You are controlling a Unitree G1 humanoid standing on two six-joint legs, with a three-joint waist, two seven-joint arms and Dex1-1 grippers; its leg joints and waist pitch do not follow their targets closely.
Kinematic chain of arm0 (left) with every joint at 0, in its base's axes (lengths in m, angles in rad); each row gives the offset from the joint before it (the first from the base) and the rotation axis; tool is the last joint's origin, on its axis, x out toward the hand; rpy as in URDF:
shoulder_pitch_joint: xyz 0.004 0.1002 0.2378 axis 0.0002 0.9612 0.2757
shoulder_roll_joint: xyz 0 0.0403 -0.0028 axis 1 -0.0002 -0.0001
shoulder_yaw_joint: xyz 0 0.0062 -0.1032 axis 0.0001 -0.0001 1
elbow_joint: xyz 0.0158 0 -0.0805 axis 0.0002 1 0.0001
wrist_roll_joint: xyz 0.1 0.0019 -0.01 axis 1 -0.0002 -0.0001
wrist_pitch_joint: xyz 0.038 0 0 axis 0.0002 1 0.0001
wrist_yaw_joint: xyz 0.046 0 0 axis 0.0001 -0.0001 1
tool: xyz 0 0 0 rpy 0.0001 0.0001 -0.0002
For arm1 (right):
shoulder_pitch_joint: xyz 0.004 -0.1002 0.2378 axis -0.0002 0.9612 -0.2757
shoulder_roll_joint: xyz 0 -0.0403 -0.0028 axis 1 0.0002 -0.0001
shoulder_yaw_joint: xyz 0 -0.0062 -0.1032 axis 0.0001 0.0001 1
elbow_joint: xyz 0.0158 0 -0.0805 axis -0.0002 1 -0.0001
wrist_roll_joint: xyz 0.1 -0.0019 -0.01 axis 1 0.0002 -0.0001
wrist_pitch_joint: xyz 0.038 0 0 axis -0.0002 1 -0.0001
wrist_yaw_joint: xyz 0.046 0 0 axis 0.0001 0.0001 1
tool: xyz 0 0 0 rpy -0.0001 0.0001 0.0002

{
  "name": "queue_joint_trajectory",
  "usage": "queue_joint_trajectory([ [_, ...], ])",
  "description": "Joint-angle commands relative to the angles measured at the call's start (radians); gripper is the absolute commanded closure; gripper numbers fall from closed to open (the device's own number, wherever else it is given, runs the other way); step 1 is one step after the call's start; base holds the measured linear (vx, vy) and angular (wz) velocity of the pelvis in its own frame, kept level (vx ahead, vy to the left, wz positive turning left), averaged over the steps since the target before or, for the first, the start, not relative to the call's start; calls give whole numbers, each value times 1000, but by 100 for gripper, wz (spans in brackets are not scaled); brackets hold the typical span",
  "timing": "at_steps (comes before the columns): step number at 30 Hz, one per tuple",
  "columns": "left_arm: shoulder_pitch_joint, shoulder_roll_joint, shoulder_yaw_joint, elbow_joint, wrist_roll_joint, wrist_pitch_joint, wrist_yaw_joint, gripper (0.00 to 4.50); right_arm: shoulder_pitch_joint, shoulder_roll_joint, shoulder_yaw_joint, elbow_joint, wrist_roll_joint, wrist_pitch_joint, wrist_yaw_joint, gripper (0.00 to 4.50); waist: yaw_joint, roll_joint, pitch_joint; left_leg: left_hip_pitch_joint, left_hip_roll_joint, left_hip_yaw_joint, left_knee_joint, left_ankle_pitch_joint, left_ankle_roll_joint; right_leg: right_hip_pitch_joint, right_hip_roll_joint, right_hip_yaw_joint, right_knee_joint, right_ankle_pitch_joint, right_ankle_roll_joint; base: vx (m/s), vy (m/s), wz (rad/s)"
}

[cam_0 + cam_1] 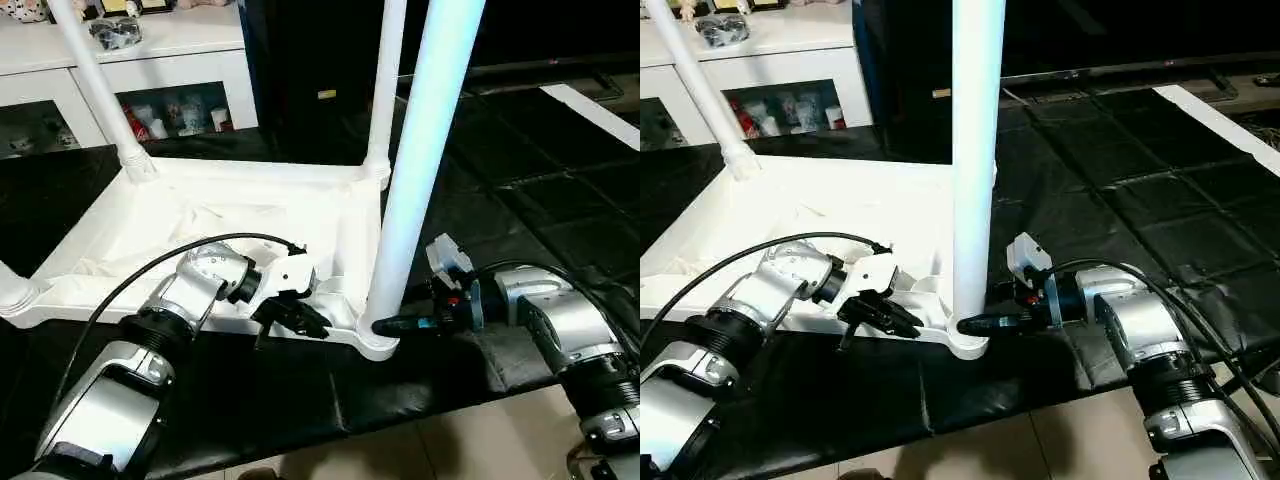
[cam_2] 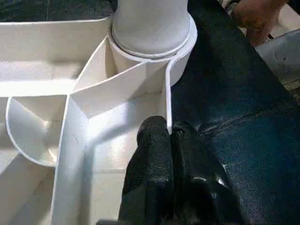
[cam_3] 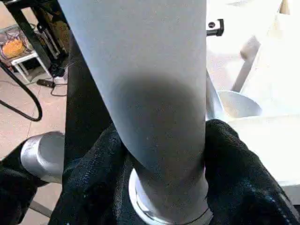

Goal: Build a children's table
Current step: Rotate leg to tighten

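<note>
The children's table top (image 1: 250, 215) lies upside down on a black mat, ribbed side up. Three white legs stand in its corner sockets: two at the far side (image 1: 95, 80) (image 1: 385, 90) and a thick one at the near right corner (image 1: 420, 150). A stub of another leg (image 1: 10, 290) shows at the near left. My left gripper (image 1: 300, 318) is shut on the thin rim of the top beside the near right socket (image 2: 150, 42). My right gripper (image 1: 975, 323) reaches in from the right, its fingers (image 3: 234, 178) clasping the base of the near leg on both sides.
A white cabinet (image 1: 150, 60) with glass-fronted shelves stands behind the table at the left. The black mat (image 1: 500, 180) spreads to the right, with a white strip (image 1: 595, 110) at its far edge. Pale floor (image 1: 450, 440) lies in front. A person's hand (image 2: 258, 16) is near the corner.
</note>
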State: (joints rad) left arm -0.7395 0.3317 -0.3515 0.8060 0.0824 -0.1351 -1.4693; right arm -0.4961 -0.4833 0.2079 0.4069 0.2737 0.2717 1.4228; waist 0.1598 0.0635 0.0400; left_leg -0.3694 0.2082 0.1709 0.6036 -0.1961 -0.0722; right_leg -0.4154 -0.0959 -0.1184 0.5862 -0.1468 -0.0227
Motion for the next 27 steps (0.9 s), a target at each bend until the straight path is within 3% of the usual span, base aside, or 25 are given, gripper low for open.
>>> queue_joint_trajectory([
  [1, -13, -10, 0, -1, 10, -3, 46, 450, 11, 17, 32, -13, 10, 1, 39, 246, -9, -11, -77, 7, 25, 1, -59, -97, 95, 62, -55, 50, -54, -216, -193, 0, 0, 0],
  [3, -17, -19, 5, 8, 9, 8, 63, 450, 19, 22, 29, -20, 13, 3, 29, 246, -8, -12, -77, 8, 25, 1, -60, -109, 90, 64, -56, 50, -54, -217, -194, 0, 0, 0],
  [4, -26, -37, 15, 22, 6, 29, 95, 450, 37, 32, 24, -35, 16, 11, 3, 246, -6, 0, -78, 9, 25, -1, -60, -120, 85, 64, -56, 50, -54, -226, -195, 0, 0, 0],
  [6, -35, -55, 26, 30, 2, 52, 128, 450, 59, 44, 17, -54, 18, 19, -30, 247, -5, -3, -75, 14, 25, 1, -62, -148, 76, 63, -55, 49, -63, -252, -189, 0, 0, 0],
  [10, -72, -129, 64, 63, -8, 131, 273, 450, 145, 113, -33, -110, 16, 46, -220, 249, -12, -3, -60, 30, 21, 3, -71, -238, 40, 56, -53, 47, -88, -423, -146, 0, 0, 0],
  [12, -87, -161, 83, 74, -17, 165, 337, 450, 173, 153, -58, -127, 19, 77, -307, 250, -23, -8, -56, 29, 12, -2, -75, -276, 26, 63, -54, 38, -99, -529, -101, 0, 0, 0],
  [13, -99, -185, 100, 80, -25, 191, 386, 450, 187, 187, -74, -134, 14, 100, -378, 251, -33, -6, -55, 34, 10, -3, -76, -285, 21, 59, -54, 36, -108, -564, -80, 0, 0, 0],
  [15, -115, -212, 121, 85, -36, 228, 439, 450, 197, 235, -84, -139, 9, 119, -451, 251, -46, -4, -57, 30, 9, -7, -78, -284, 18, 63, -55, 29, -113, -574, -66, 0, 0, 0],
  [16, -123, -225, 130, 88, -40, 244, 468, 450, 191, 265, -92, -129, 8, 135, -495, 251, -60, -7, -57, 26, 6, -10, -79, -290, 22, 67, -53, 24, -116, -570, -59, 0, 0, 0],
  [18, -148, -253, 153, 102, -42, 288, 548, 450, 131, 357, -129, -56, -3, 160, -645, 251, -81, -3, -55, 32, 1, -9, -75, -319, 29, 59, -51, 18, -124, -588, -59, 0, 0, 0],
  [19, -151, -256, 157, 104, -42, 293, 560, 450, 120, 369, -136, -43, -4, 164, -665, 251, -89, -1, -54, 29, -1, -10, -75, -323, 27, 59, -52, 17, -122, -590, -65, 0, 0, 0],
  [20, -156, -261, 162, 107, -42, 301, 577, 450, 104, 386, -146, -23, -4, 169, -695, 251, -100, -1, -55, 21, -2, -16, -77, -329, 22, 69, -51, 7, -126, -602, -49, 0, 0, 0],
  [21, -169, -274, 174, 114, -43, 317, 615, 450, 52, 431, -175, 41, -12, 172, -790, 251, -110, 1, -56, 22, -2, -17, -77, -328, 26, 68, -52, 7, -127, -584, -47, 0, 0, 0],
  [22, -179, -285, 184, 119, -40, 327, 645, 450, 6, 468, -207, 96, -24, 174, -882, 251, -117, 4, -57, 21, 0, -19, -78, -328, 25, 68, -53, 8, -124, -570, -57, 0, 0, 0],
  [23, -180, -285, 184, 119, -40, 327, 645, 450, 6, 469, -207, 96, -24, 174, -882, 251, -131, 6, -57, 13, 0, -24, -80, -329, 23, 74, -53, 5, -122, -547, -65, 0, 0, 0],
  [26, -188, -277, 181, 126, -24, 308, 657, 450, -71, 503, -248, 198, -33, 125, -967, 251, -145, 8, -61, 2, 3, -29, -84, -311, 40, 81, -56, 10, -115, -471, -90, 0, 0, 0],
  [27, -186, -266, 176, 126, -14, 294, 649, 450, -79, 503, -244, 208, -50, 100, -967, 216, -148, 8, -62, 4, 3, -27, -83, -307, 43, 80, -56, 12, -115, -453, -100, 0, 0, 0],
])
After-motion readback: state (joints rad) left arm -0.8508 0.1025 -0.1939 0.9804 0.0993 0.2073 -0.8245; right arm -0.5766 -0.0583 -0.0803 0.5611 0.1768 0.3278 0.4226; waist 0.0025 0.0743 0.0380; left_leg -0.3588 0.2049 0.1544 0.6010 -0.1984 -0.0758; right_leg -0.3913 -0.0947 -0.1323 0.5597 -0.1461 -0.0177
